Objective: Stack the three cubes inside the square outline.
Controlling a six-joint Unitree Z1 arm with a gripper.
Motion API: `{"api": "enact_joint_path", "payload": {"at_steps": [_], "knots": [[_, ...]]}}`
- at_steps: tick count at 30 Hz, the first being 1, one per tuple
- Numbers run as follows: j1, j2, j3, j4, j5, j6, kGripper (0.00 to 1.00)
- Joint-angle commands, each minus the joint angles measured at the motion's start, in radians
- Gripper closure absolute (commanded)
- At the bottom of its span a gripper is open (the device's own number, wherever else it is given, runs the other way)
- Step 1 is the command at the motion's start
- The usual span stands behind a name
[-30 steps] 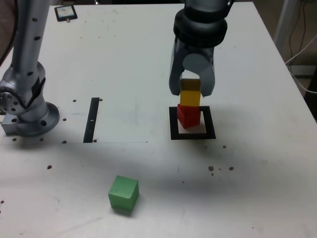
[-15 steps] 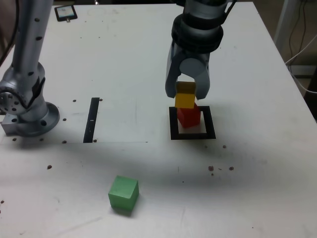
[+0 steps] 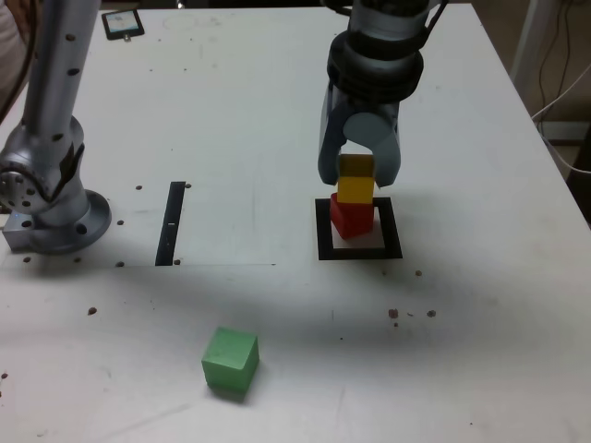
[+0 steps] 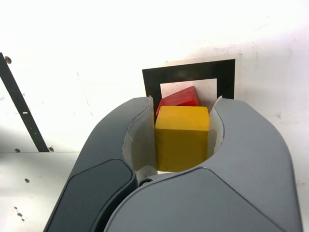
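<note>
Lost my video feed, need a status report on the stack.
Tool shut on yellow cube, just above red cube inside square outline. Green cube loose on table. Nothing in the way.

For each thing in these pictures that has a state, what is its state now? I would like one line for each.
End effector: shut on the yellow cube.
Yellow cube: held, just above the red cube.
Red cube: on the table inside the outline, under the yellow cube.
Green cube: loose on the table, not stacked, outside the outline.
Outline: holds the red cube.
</note>
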Motion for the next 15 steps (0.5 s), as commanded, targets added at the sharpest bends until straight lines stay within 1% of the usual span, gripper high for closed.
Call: {"api": "enact_joint_path", "payload": {"at_steps": [1, 3, 4, 5, 6, 8, 10, 12, 15], "knots": [[0.001, 0.006, 0.003, -0.003, 0.003, 0.002, 0.58], [0.001, 0.006, 0.005, -0.003, 0.003, 0.002, 0.52], [0.001, 0.006, 0.005, -0.004, 0.003, 0.002, 0.47], [0.001, 0.006, 0.006, -0.004, 0.003, 0.002, 0.42], [0.001, 0.005, 0.008, -0.004, 0.003, 0.003, 0.32], [0.001, 0.004, 0.012, -0.002, 0.003, 0.004, 0.18], [0.001, 0.003, 0.019, 0.002, 0.002, 0.003, 0.07], [0.001, 0.003, 0.026, 0.005, 0.003, 0.002, 0.01], [0.001, 0.003, 0.033, 0.005, 0.003, 0.001, 0.01]]}}
